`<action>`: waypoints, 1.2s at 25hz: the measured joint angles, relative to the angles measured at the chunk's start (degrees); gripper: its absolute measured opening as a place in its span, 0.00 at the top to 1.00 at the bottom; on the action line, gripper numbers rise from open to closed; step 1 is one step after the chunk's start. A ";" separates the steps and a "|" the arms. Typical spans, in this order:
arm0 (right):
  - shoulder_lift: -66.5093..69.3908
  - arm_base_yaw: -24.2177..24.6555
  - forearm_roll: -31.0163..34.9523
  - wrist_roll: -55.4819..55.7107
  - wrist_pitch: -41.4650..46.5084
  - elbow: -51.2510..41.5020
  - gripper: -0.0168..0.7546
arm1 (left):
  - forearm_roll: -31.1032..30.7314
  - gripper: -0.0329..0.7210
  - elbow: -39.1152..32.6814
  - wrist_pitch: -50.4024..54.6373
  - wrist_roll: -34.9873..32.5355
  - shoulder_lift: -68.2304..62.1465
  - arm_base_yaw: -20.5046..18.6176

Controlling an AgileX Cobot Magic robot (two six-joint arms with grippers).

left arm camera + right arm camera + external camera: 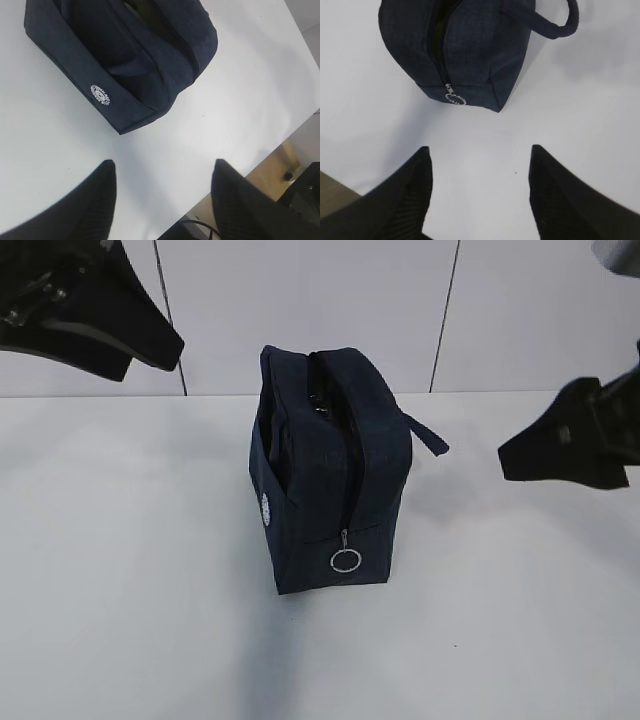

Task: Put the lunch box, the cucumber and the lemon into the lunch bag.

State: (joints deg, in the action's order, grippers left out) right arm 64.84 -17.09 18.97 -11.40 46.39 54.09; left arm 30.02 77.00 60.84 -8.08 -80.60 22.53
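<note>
Pincers: left pincer and right pincer both spread apart, holding nothing.
Risk: lunch bag mouth looks narrow; items may snag and tip it.

Nothing readable anywhere. Only one sign seen: a small round white emblem with a toothed, gear-like edge, printed on the outer side pocket of the lunch bag. Lay ahead of the left gripper and a little to its left in the left wrist view, low on the pocket near the bag's bottom edge. Lettering or figures inside the emblem too small and blurred to make out. Same emblem glimpsed edge-on in the exterior view, on the bag's left face, again unreadable.
</note>
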 joint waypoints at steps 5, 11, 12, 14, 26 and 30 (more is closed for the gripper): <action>-5.28 0.00 0.27 -5.18 -13.14 -10.70 0.38 | -0.53 0.37 0.00 0.00 -0.03 0.00 0.00; -5.93 0.00 0.97 -9.07 -22.71 -18.34 0.38 | -1.04 0.37 0.00 -1.12 -0.15 0.00 0.00; -5.93 0.00 1.94 -9.24 -24.27 -19.26 0.37 | -1.03 0.37 0.00 -1.48 -0.15 0.00 0.00; -6.01 -0.15 3.88 -9.60 -27.12 -20.62 0.37 | -1.03 0.37 0.00 -3.02 -0.25 0.00 0.00; -6.05 -9.92 5.47 -11.43 -37.47 -26.30 0.37 | -1.59 0.37 0.00 -5.04 -0.25 0.00 0.00; -6.05 -10.15 5.82 -11.43 -40.33 -26.30 0.37 | -1.80 0.37 0.00 -5.04 -0.25 0.00 0.00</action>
State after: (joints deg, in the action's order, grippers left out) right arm 58.79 -27.24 24.79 -22.83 6.06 27.79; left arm 28.22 77.00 55.80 -8.33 -80.60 22.53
